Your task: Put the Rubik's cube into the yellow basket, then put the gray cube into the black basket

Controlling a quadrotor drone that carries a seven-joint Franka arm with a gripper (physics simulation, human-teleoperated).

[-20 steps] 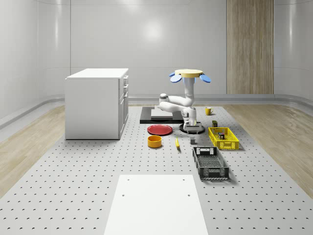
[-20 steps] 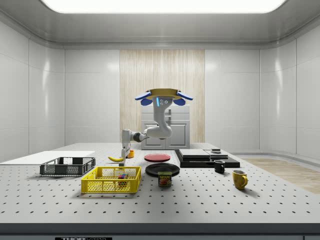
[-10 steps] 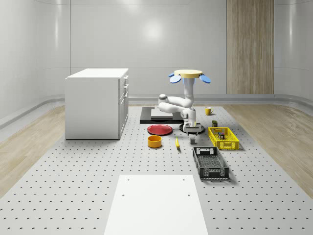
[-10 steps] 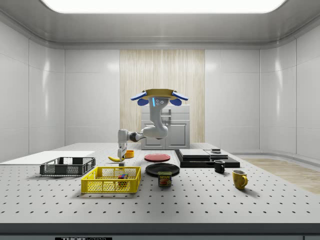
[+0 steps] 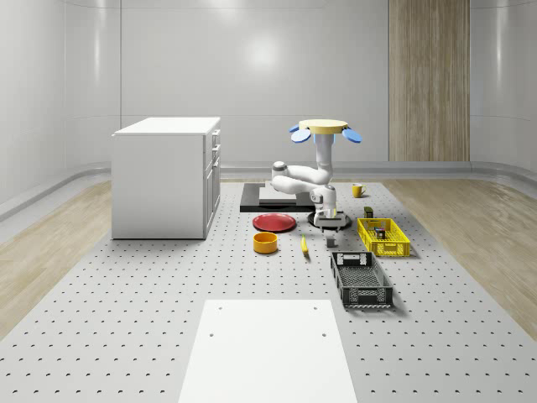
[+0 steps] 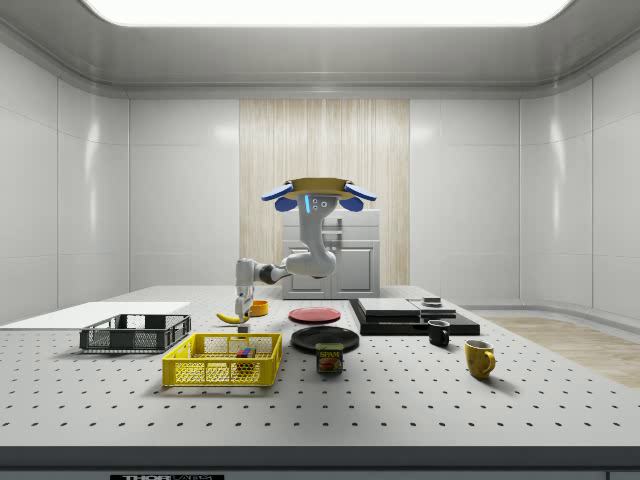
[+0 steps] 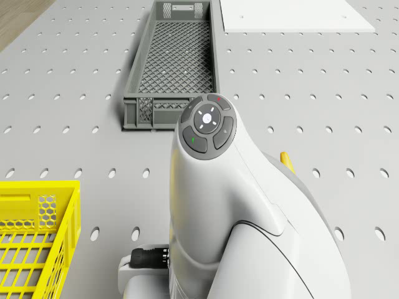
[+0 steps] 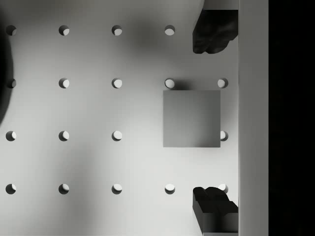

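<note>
1. Pale glossy walls and a wood-panelled strip close in a room whose perforated desk [image 5: 126,311] carries everything.
2. Hovering above the desk's middle, beside the black plate [image 6: 325,339], is the drone [image 5: 326,128].
3. Its arm [image 6: 305,262] drops from the body, bends at the elbow and turns the wrist straight down.
4. Pointing at the desk, the gripper [image 8: 215,120] hangs with its fingers [image 8: 212,34] spread wide.
5. Between those fingers, untouched, the gray cube [image 8: 192,118] lies flat on the desk.
6. Close by stands the yellow basket [image 5: 383,237], with the Rubik's cube [image 6: 243,352] inside it.
7. Nearer the desk's front edge in the whole-scene view sits the black basket [image 5: 361,280].
</note>
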